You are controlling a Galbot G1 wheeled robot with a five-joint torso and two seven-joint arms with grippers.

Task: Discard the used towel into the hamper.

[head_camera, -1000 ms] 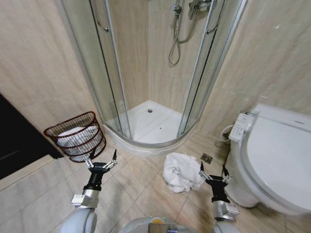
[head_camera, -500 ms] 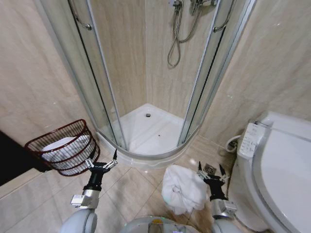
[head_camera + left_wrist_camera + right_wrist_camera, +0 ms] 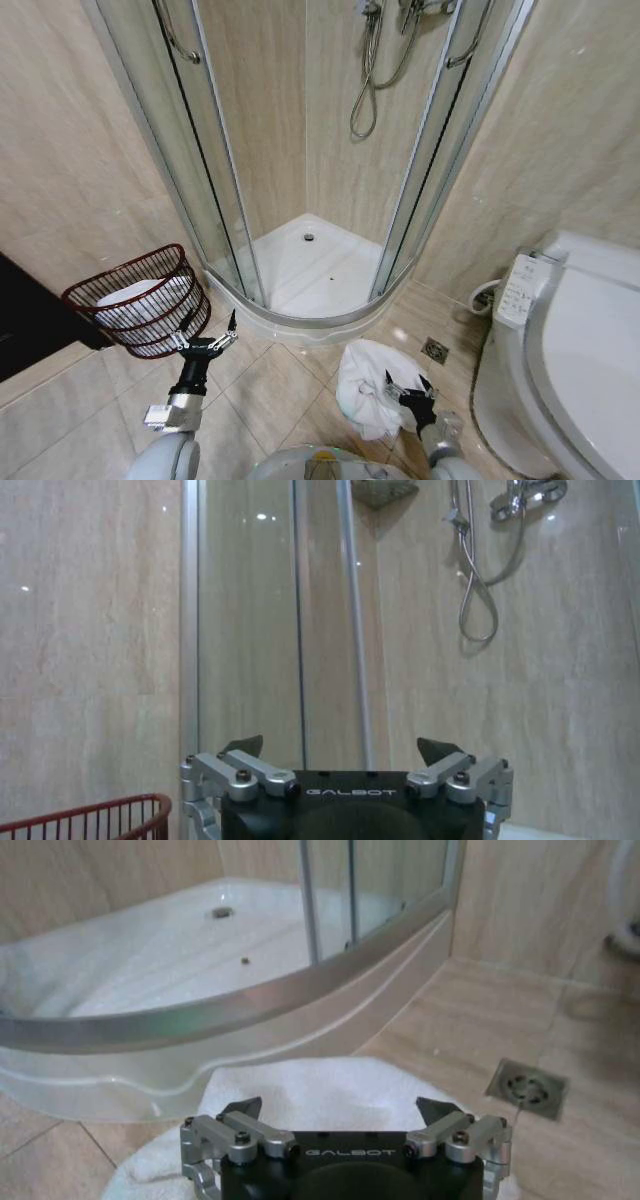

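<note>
White towel [image 3: 372, 388] lies crumpled on the floor tiles just ahead of the right gripper [image 3: 407, 389], whose fingers are spread wide above it — a shallow pinch could catch one fold and drag the rest. Beside the wide-open left gripper [image 3: 203, 339], the hamper [image 3: 140, 300] already holds white cloth.

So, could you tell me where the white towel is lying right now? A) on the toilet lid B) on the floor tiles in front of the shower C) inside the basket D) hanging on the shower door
B: the towel lies crumpled on the floor tiles before the shower, with the right hand open just over it.
</note>
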